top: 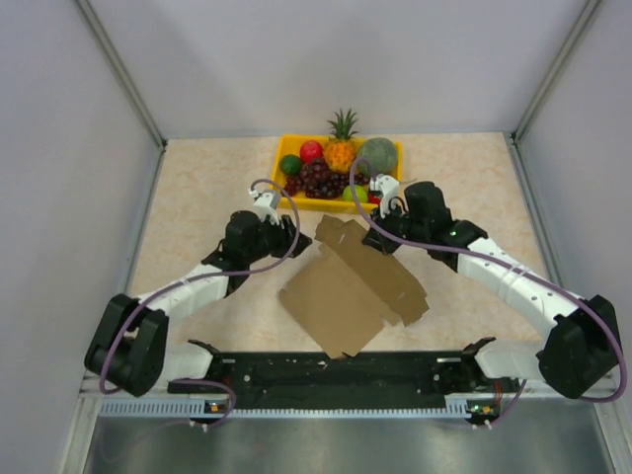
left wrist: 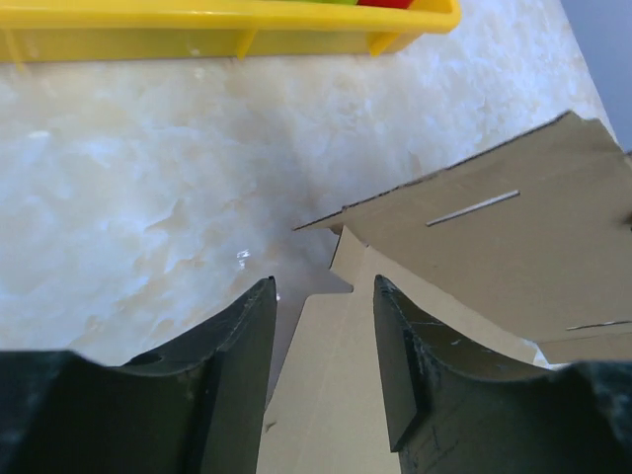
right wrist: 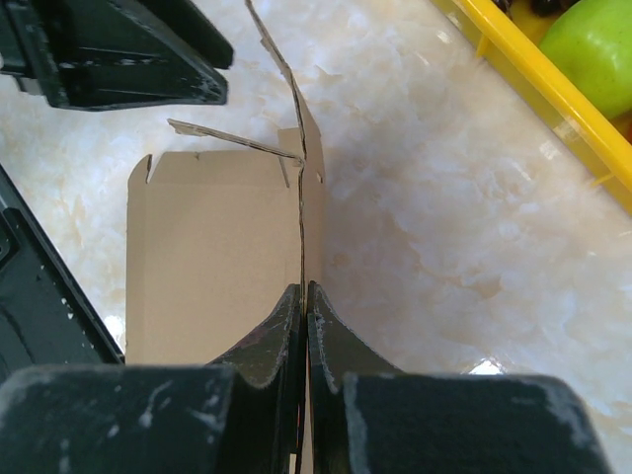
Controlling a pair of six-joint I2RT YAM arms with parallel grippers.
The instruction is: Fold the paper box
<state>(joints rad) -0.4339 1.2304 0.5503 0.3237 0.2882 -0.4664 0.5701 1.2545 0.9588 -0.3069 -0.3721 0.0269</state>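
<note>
The paper box [top: 346, 291] is a brown cardboard blank lying partly unfolded in the middle of the table, with one long panel raised along its right side. My right gripper [right wrist: 304, 288] is shut on the thin edge of that upright panel [right wrist: 308, 168]; the flat part of the paper box [right wrist: 212, 257] lies to its left. In the top view the right gripper [top: 378, 219] is at the box's far right corner. My left gripper [left wrist: 321, 286] is open, its fingers [left wrist: 247, 341] in the air short of the paper box [left wrist: 494, 247]. From above, the left gripper [top: 294, 229] sits at the box's far left corner.
A yellow fruit tray [top: 286, 148] with grapes, a pineapple and other fruit stands just behind both grippers. Its wall [left wrist: 237, 30] fills the top of the left wrist view. The tray's rim [right wrist: 533, 69] and a green apple [right wrist: 592, 49] lie behind the right gripper. Grey walls enclose the table.
</note>
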